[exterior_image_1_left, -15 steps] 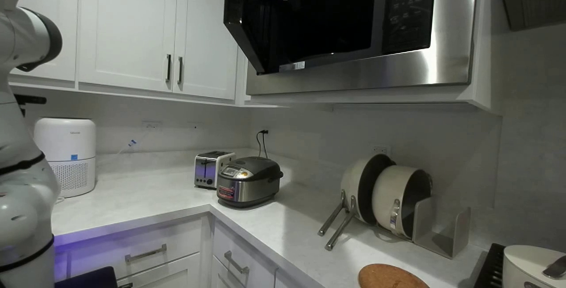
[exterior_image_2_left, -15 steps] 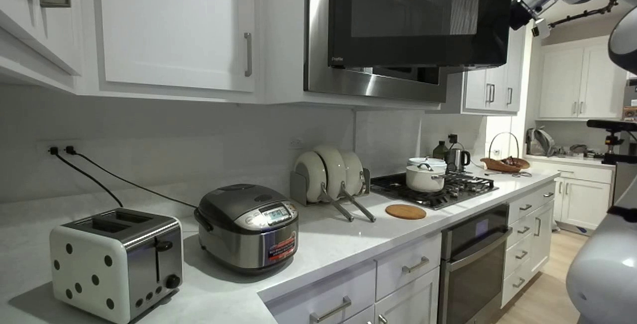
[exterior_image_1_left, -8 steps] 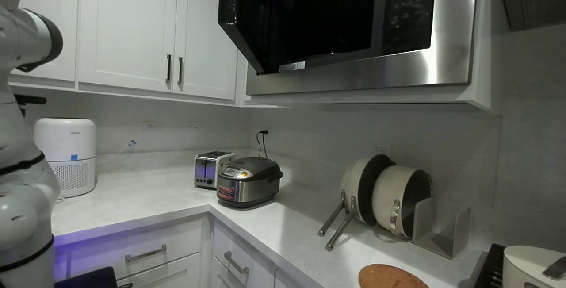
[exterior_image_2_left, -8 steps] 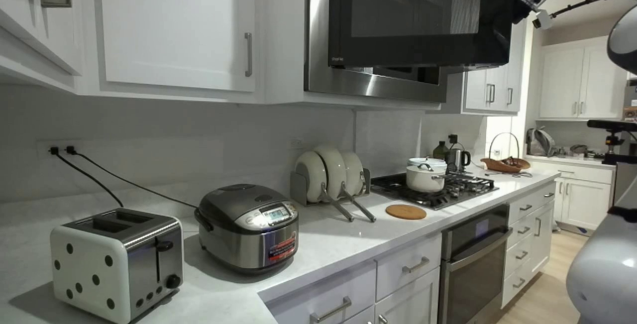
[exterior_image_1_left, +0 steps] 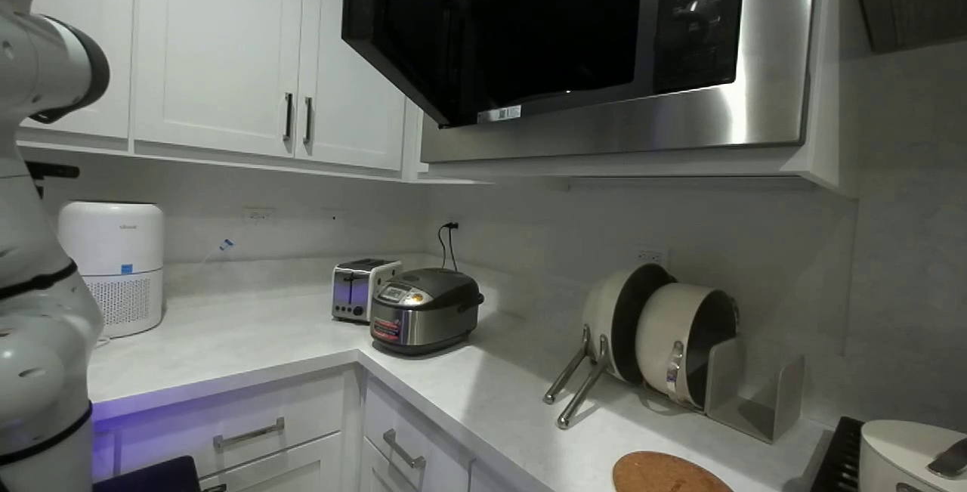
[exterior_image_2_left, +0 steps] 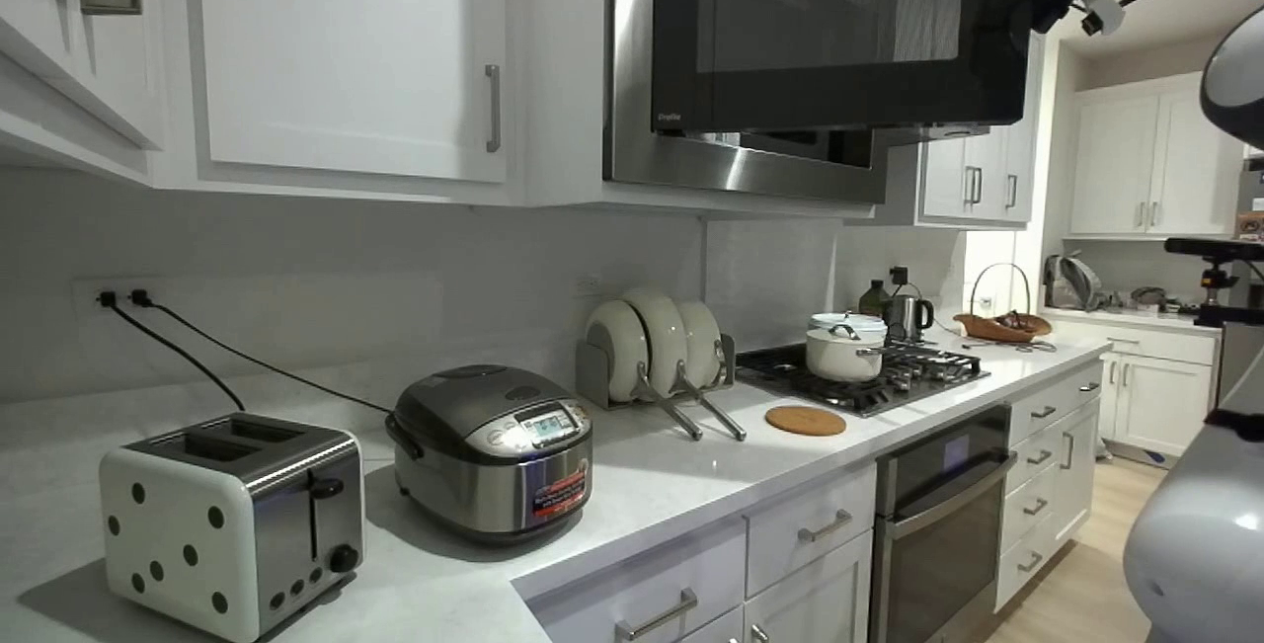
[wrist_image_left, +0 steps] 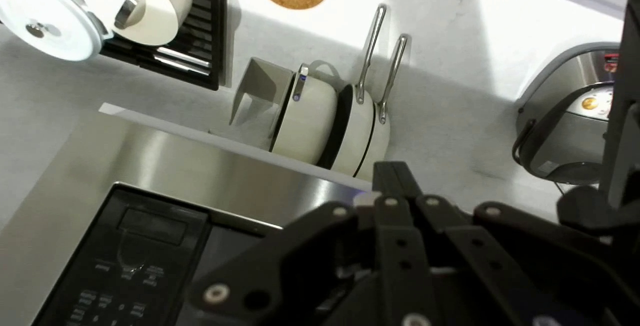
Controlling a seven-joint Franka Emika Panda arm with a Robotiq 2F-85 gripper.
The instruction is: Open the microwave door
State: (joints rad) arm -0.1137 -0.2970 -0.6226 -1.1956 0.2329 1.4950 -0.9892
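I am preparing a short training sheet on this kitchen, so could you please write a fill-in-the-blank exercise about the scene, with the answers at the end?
The microwave door stands ____ rather than closed.
In the wrist view, the gripper is ____ rather than open.
In an exterior view, the rice cooker stands between the black-dotted ____ and the upright pans.
The upper cabinet doors are ____ in colour.
Missing words: open; shut; toaster; white.

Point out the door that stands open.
The microwave door: a glossy black panel angled out from the stainless steel frame around it; the white cabinet doors and the oven door are shut.
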